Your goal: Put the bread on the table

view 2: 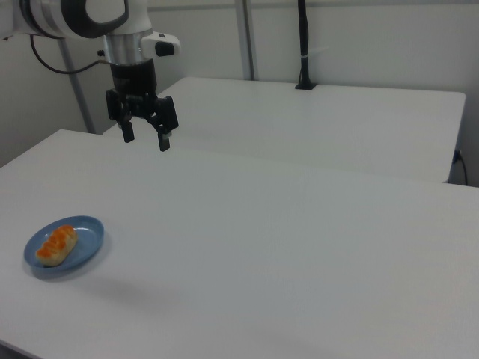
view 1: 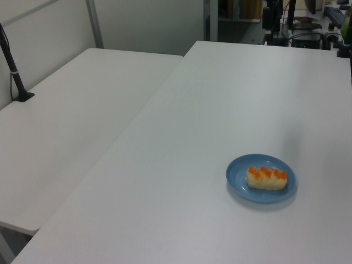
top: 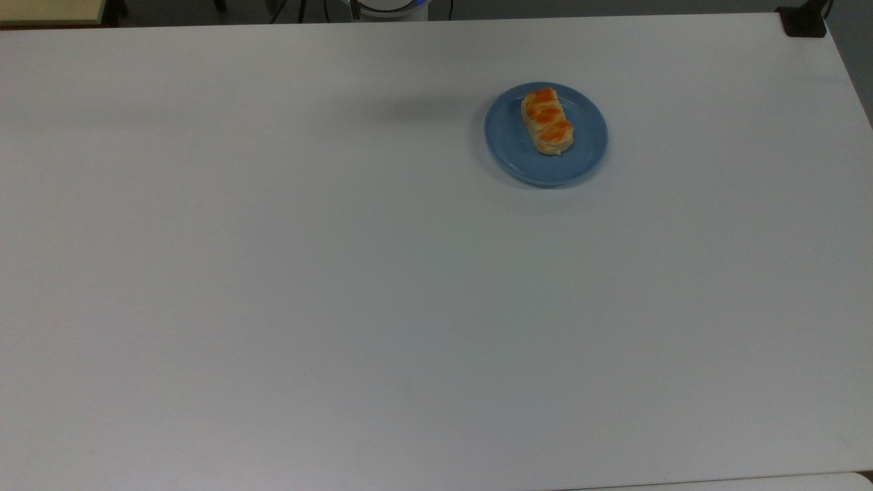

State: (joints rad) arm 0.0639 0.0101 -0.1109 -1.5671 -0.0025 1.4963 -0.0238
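White table fills most of what we see, smooth and matte, with a second white tabletop butted against it on the left view's left. We find the bread lying on a round blue plate, so not on the table surface itself; we count three orange-glazed bumps along its pale-tan top. In the top view we see the plate toward the upper right of the table, and the loaf sits slightly toward the plate's far side, long axis tilted a little. In the left view we see the bread lengthwise across the plate, near the table's lower right. In the right view we see bread and plate at the lower left. We see the gripper hanging in the air above the table's far edge, well apart from the plate, fingers spread wide with nothing between them, pointing down. We note a black post rising from the far tabletop.
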